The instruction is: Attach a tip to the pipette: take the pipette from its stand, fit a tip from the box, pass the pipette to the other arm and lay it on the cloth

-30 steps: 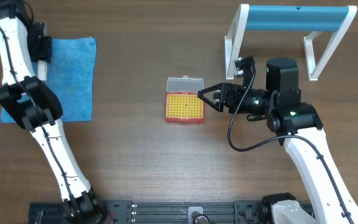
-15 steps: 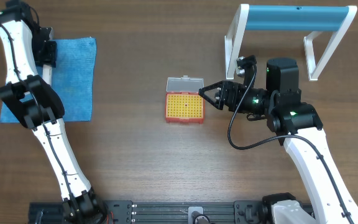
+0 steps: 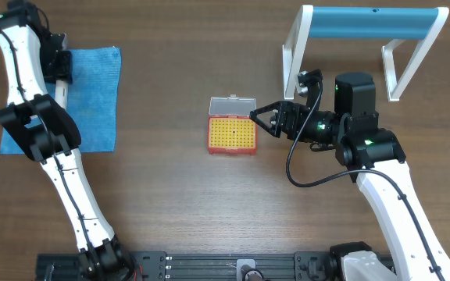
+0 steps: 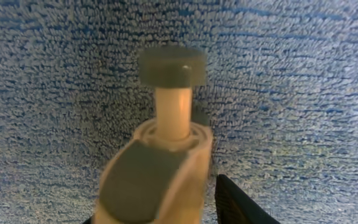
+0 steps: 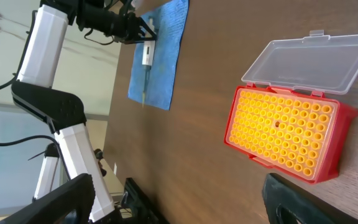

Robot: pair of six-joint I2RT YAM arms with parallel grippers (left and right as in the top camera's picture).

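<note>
My left gripper (image 3: 56, 67) is at the far left over the blue cloth (image 3: 96, 94), opening to let go of the white pipette (image 3: 61, 95). In the left wrist view, the pipette's body and grey plunger (image 4: 169, 68) sit close up against the cloth (image 4: 303, 74), with one dark finger (image 4: 241, 204) beside it. In the right wrist view the pipette (image 5: 146, 55) lies along the cloth (image 5: 166, 56) with its tip toward the near edge. The red tip box (image 3: 232, 134) stands mid-table with its clear lid open. My right gripper (image 3: 254, 122) is open just right of the box.
The white and blue pipette stand (image 3: 373, 23) stands at the back right, behind my right arm. Bare wooden tabletop (image 3: 209, 211) stretches between the cloth and the tip box (image 5: 284, 134) and along the front.
My left gripper shifted slightly right and farther over the cloth with the pipette, then began to open. The right arm has not moved.
</note>
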